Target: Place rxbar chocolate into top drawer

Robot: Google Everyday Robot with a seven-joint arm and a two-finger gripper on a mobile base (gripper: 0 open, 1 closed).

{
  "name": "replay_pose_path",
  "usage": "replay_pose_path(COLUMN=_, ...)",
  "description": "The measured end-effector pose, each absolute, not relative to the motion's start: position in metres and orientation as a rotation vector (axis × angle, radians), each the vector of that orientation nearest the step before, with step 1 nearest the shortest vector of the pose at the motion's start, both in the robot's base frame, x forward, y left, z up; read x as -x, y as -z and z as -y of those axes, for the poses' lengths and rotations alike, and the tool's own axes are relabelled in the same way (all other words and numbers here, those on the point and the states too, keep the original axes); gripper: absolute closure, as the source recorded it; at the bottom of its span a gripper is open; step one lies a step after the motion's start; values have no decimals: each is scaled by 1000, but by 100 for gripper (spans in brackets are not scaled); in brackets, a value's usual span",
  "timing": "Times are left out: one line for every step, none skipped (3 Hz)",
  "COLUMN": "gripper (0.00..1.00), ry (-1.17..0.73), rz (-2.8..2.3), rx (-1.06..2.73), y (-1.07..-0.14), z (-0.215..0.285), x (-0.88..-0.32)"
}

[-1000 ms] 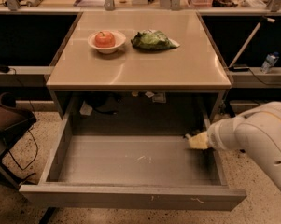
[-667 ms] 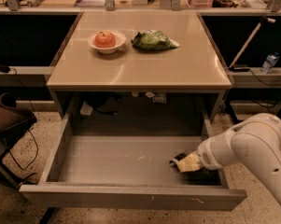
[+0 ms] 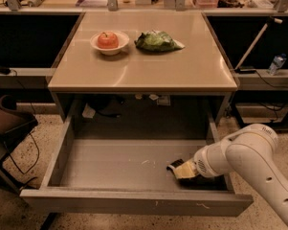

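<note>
The top drawer (image 3: 110,166) is pulled wide open below the beige tabletop (image 3: 148,68), its scuffed grey front panel (image 3: 134,203) nearest the camera. My gripper (image 3: 182,169) reaches in from the right and sits low inside the drawer's right front part, just above the floor. It is shut on the rxbar chocolate (image 3: 174,165), a small dark flat piece with a pale end sticking out to the left of the pale fingers. My white arm (image 3: 244,162) crosses over the drawer's right wall.
On the tabletop stand a white bowl with a red apple (image 3: 108,41) and a wrinkly green snack bag (image 3: 158,40). A brown chair (image 3: 9,121) is at the left. A water bottle (image 3: 276,63) and a leaning white stick (image 3: 253,42) are at the right.
My gripper has moved from the drawer's right edge down and to the left, deeper into the drawer and closer to its floor, with the dark bar still in it.
</note>
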State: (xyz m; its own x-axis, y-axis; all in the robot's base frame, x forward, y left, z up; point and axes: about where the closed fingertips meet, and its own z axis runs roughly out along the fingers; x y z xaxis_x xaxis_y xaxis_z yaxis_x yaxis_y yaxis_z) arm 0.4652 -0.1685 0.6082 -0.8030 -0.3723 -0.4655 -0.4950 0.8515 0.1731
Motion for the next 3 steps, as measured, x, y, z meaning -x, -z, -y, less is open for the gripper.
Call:
replay_pose_path(gripper=100, ry=-377, rz=-2602, rx=633, y=-606, z=171, x=-471)
replay_pose_path(gripper=81, ry=-377, rz=-2602, rx=633, y=-606, z=171, x=-471)
replay_pose_path(gripper=58, ry=-377, rz=-2602, rx=633, y=-606, z=171, x=-471)
